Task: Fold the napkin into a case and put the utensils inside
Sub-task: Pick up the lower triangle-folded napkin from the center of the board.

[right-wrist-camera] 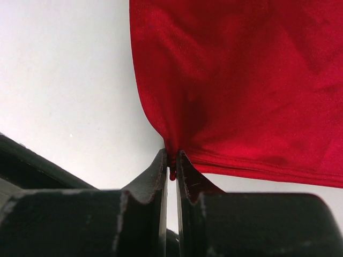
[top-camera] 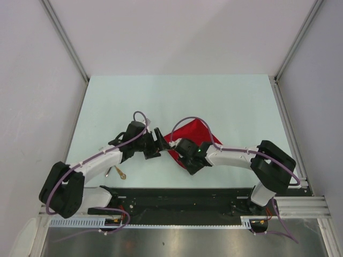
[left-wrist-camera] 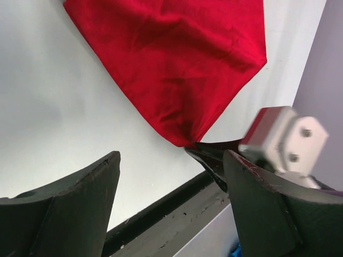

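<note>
While right gripper (right-wrist-camera: pixel 171 159) pinches the napkin (right-wrist-camera: pixel 241 80) corner, left gripper (left-wrist-camera: pixel 172 163) spread wide beside it

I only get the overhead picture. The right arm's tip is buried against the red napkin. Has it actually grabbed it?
Observer: Yes. Its own camera shows the right claw pinched shut on one corner of the napkin.
Operator: And the other arm?
Observer: The left claw is wide open and holds nothing. It faces that same corner.
Operator: Is the cloth flat where it's pinched?
Observer: No, it bunches into creases running toward the pinch.
</note>
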You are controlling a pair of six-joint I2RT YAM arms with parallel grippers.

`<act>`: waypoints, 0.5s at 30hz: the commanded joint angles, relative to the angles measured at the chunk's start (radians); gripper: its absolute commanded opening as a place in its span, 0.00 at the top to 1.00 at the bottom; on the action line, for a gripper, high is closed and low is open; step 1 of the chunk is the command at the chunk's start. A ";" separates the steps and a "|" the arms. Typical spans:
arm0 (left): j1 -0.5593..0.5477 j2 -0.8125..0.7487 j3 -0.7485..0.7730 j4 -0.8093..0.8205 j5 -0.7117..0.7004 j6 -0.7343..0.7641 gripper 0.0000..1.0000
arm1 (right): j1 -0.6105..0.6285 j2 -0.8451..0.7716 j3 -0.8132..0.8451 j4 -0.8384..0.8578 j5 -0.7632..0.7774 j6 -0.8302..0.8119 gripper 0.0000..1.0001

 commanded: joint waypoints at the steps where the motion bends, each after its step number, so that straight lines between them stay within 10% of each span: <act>1: 0.004 0.083 0.001 0.107 0.089 -0.049 0.17 | -0.039 -0.057 0.022 0.081 -0.027 0.045 1.00; 15: -0.006 0.255 0.099 0.144 0.065 -0.103 0.17 | -0.149 -0.173 -0.013 0.124 -0.219 0.087 1.00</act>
